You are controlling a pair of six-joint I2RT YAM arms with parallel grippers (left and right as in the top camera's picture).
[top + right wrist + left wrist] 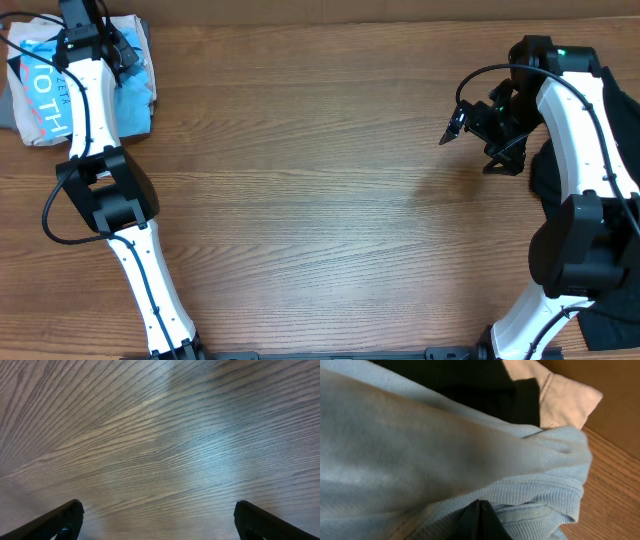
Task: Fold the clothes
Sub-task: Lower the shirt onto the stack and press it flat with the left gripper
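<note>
Left gripper fingers meet at the ribbed hem of the light blue T-shirt; any pinched fabric is hidden. Right gripper stands fully spread, empty, above the wood-grain table.

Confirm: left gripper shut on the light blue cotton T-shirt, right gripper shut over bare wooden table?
No: the right gripper is open, not shut, per the right wrist view, over the bare wooden table. The left gripper is shut on the light blue T-shirt.

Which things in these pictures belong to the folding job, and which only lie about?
Job: light blue T-shirt; left gripper, shut on it; right gripper, open above the table; black garment; beige cloth.
Lying about: black cloth by the right arm.
</note>
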